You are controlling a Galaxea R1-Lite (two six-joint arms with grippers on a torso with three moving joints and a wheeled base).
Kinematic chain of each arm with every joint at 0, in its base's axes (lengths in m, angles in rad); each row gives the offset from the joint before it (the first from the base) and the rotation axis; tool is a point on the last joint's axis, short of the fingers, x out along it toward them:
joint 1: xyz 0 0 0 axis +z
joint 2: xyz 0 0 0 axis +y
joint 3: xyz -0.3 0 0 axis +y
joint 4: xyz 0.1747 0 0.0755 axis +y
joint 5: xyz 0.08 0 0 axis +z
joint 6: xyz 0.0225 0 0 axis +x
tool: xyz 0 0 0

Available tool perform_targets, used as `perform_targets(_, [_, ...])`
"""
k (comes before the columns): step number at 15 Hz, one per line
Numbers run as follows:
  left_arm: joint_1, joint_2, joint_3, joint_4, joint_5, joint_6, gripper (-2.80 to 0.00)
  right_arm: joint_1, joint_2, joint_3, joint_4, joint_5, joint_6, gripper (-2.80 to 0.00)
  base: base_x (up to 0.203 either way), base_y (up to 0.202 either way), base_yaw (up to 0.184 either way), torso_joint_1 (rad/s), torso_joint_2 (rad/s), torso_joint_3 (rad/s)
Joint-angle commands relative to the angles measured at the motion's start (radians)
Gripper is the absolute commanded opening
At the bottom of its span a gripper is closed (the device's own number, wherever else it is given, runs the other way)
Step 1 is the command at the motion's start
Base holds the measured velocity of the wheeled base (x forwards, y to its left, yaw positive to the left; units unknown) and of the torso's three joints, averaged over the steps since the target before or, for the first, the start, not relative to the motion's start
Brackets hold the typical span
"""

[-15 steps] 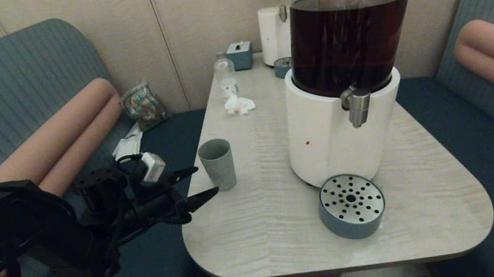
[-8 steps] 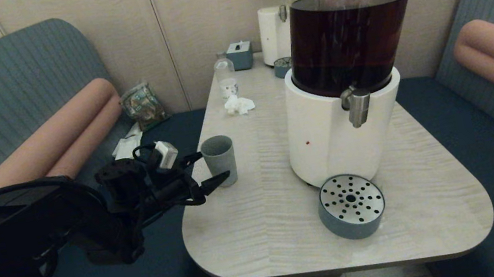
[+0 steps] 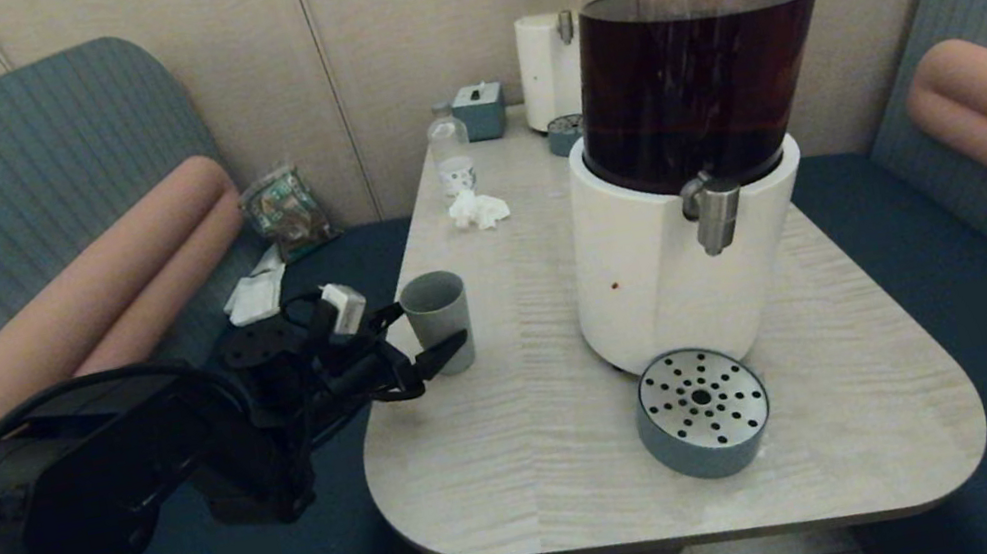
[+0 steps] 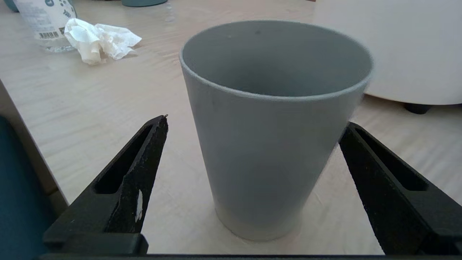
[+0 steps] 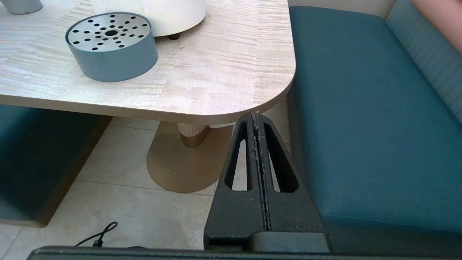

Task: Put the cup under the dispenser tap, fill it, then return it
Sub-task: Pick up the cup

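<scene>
The grey-blue cup (image 3: 436, 295) (image 4: 267, 151) stands upright and empty on the table (image 3: 521, 434), near its left edge. My left gripper (image 3: 429, 325) (image 4: 256, 121) is open, one finger on each side of the cup's lower half; a gap shows at one finger, the other is very close to the wall. The dispenser tap (image 3: 714, 213) juts from the white base (image 3: 647, 280) under the tank of dark liquid, well to the right of the cup. My right gripper (image 5: 255, 115) is shut and empty, low beside the table's near right corner.
A round blue-grey tray (image 3: 702, 413) (image 5: 112, 47) with a perforated metal top sits in front of the dispenser. At the far end stand a clear bottle (image 3: 451, 154), crumpled tissue (image 3: 477, 209), a tissue box (image 3: 479, 110) and a smaller white dispenser (image 3: 548, 69). Teal benches flank the table.
My left gripper has moved forward and right from off the table's left edge, and its open fingers now straddle the cup. The cup has moved slightly back and to the right.
</scene>
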Motion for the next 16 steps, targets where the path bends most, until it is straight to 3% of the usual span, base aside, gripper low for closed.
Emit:
perform_targets(1, [-0.001,0.019,-0.029,-0.005,-0.002,0.000,0.00,0.000,0.001,0.000,0.000,0.000,0.000,-2.80,0.000,0.000,0.000,0.000,0.00,0.000])
perform_targets(5, [-0.005,0.051,-0.093,-0.007,0.029,-0.014,0.00,0.000,0.001,0.001,0.000,0.000,0.000,-2.80,0.000,0.000,0.000,0.000,0.00,0.000])
perform_targets(16, [-0.024,0.050,-0.110,-0.007,0.048,-0.023,0.00,0.000,0.001,0.000,0.000,0.002,0.000,-2.80,0.000,0.000,0.000,0.000,0.00,0.000])
